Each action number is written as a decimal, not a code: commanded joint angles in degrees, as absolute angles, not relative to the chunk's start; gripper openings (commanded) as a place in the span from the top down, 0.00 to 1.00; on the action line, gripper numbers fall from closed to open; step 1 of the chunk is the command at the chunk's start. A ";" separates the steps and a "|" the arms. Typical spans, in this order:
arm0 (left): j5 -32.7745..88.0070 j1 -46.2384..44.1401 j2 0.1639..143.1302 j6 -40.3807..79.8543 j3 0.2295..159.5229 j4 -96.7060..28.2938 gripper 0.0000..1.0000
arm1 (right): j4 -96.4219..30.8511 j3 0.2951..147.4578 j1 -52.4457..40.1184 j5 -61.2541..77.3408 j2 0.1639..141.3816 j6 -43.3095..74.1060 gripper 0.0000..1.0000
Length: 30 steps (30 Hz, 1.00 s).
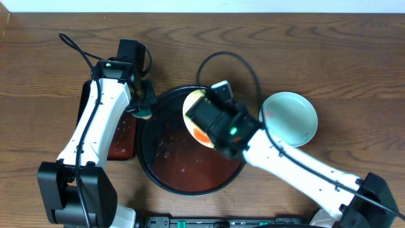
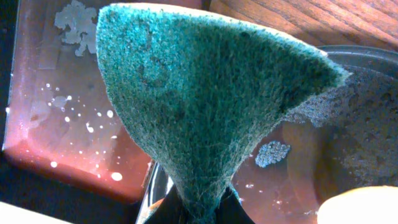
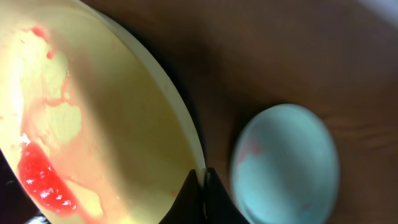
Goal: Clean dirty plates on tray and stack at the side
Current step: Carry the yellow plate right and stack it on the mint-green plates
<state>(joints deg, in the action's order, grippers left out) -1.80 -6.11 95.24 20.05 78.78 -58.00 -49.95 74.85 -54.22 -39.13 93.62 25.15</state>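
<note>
The green sponge [image 2: 199, 106] is pinched in the left gripper [image 2: 199, 208] at the tray's [image 1: 183, 174] rim. The right gripper [image 3: 202, 186] clamps the sauce-smeared yellow plate [image 3: 93, 124] over it. One mint plate [image 1: 291, 117] lies aside, still smeared with red.

one yellow plate [image 3: 112, 124], one mint-blue plate [image 1: 291, 117], one round tray [image 1: 190, 172], one sponge [image 2: 199, 106].

Both arms bent inward, left hand [image 2: 198, 209] and right hand [image 3: 203, 186] pinched closed.
</note>
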 commanded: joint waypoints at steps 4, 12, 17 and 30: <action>-1.91 -5.91 95.04 19.31 79.81 -57.76 0.92 | -50.22 75.26 -62.41 -65.47 92.31 24.97 0.99; -1.91 -5.91 95.04 19.31 79.79 -57.74 0.93 | -50.41 75.26 -67.85 -81.12 92.31 24.97 0.99; -1.91 -5.91 95.04 19.31 79.79 -57.76 0.93 | -50.41 75.26 -69.23 -85.10 92.31 24.99 0.99; -1.91 -5.91 95.04 19.31 79.75 -57.76 0.93 | -50.41 75.26 -69.32 -82.74 92.31 25.28 0.99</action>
